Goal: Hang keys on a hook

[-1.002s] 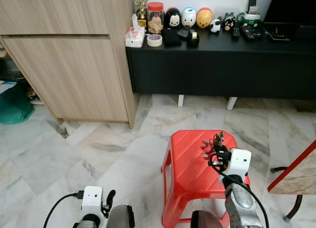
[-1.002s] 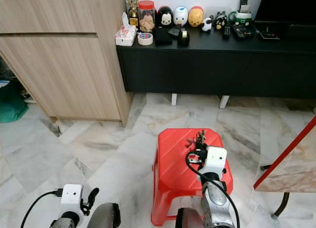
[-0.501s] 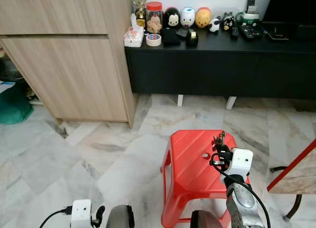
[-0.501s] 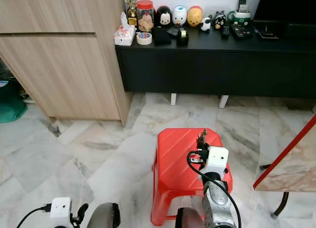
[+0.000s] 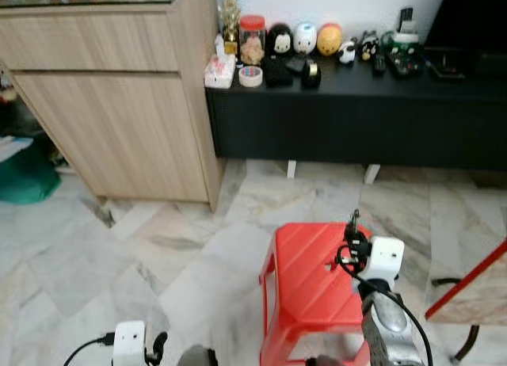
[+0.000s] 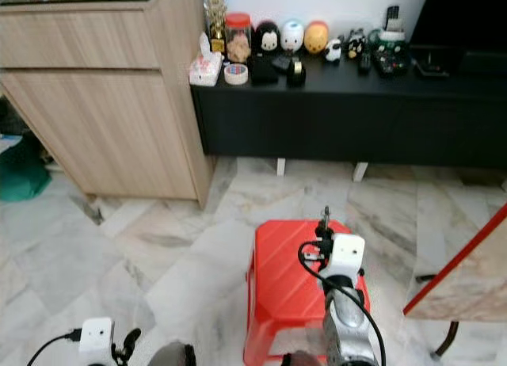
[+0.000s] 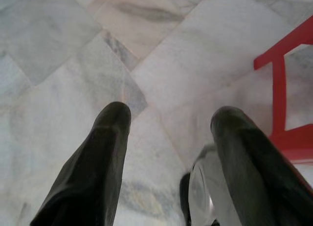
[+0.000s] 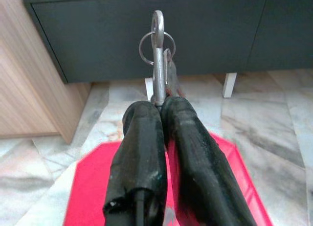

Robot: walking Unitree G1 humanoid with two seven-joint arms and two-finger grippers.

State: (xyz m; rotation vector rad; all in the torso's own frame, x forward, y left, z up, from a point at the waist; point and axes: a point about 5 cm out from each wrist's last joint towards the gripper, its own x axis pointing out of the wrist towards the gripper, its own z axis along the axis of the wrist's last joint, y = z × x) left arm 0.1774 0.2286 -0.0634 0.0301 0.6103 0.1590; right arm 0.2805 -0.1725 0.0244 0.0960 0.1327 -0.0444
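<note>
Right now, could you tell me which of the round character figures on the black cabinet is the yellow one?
It is the rightmost of the three round figures, beside the white-and-blue one; the black-and-white one stands left of both, next to the red-lidded jar.

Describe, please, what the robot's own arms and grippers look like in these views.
Each arm is silver with a white boxy wrist module and a looping black cable. The right gripper and the left gripper each have two long, rounded, glossy black fingers.

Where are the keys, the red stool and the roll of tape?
keys [image 8: 157, 55], right wrist view, on the metal clip.
red stool [image 5: 305, 271], left eye view, on its seat.
roll of tape [image 5: 250, 76], left eye view, on its ring.
</note>
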